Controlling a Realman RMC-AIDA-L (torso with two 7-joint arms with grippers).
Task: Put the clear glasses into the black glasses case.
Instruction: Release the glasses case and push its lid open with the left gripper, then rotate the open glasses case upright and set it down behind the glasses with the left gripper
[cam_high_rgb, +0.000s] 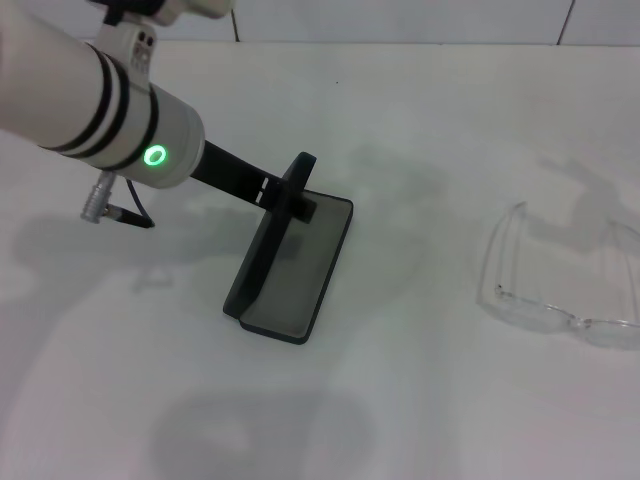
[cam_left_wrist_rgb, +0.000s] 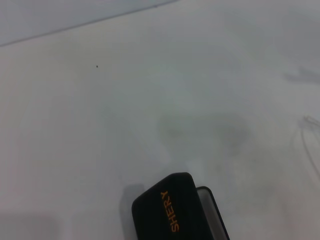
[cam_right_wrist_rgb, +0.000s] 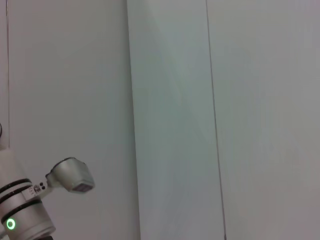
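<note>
- Black glasses case stands open, its lid propped by the left gripper; finger spread cannot be told.
- Push the lid further open while the clear glasses, well apart, wait.

A big white table fills the view. Soft grey shadows lie on it. At 12 o'clock, along its far edge, stands a pale wall with thin dark lines.

I count one black glasses case mid-frame, one pair of clear glasses at right, and one table.
</note>
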